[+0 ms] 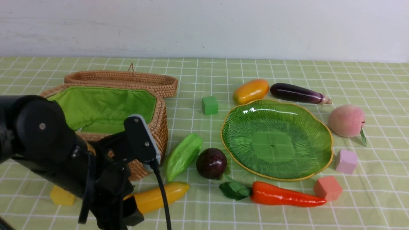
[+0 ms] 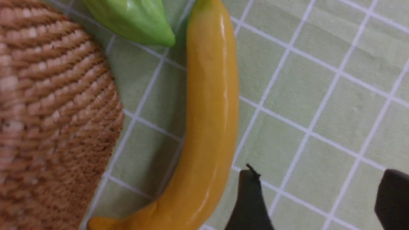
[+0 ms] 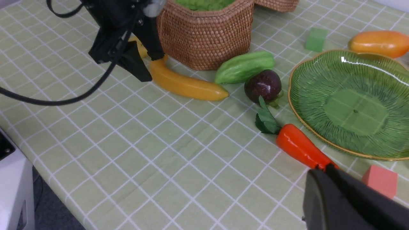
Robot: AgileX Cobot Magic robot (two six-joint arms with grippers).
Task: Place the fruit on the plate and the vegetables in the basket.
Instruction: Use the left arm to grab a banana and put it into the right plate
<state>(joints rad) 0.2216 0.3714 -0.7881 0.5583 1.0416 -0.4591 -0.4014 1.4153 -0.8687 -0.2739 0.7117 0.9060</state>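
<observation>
My desk [image 1: 198, 214] wears a pale green cloth with a white grid. At its left stands the basket [image 1: 161, 127], coarse brown wicker with angular sides and a bright green fabric lining; its shallow woven lid [image 1: 153, 80] lies behind. The plate [image 1: 273, 143] is a glossy green dish, finely ribbed, with a wavy golden rim. Between basket and plate lie the ridged, light-green gourd [image 1: 183, 156] and the round, dark, shiny mangosteen [image 1: 211, 163]. The smooth curved banana [image 1: 163, 195] lies in front of the basket, and the waxy red pepper [image 1: 284, 195], leaves attached, in front of the plate. Behind the plate are the oval mango [image 1: 251, 91] and the sleek purple eggplant [image 1: 298, 93]; the matte, fuzzy peach [image 1: 346, 121] sits at its right.

My left tool [image 2: 319, 198] is spread wide, its fingers apart and holding nothing, near the banana. My right tool [image 3: 322, 169] is narrow, its tips together and empty.

The left wrist view shows the banana's full curve, partly covered by my arm in the front view. The right wrist view adds the basket's outer weave but leaves out the peach.
</observation>
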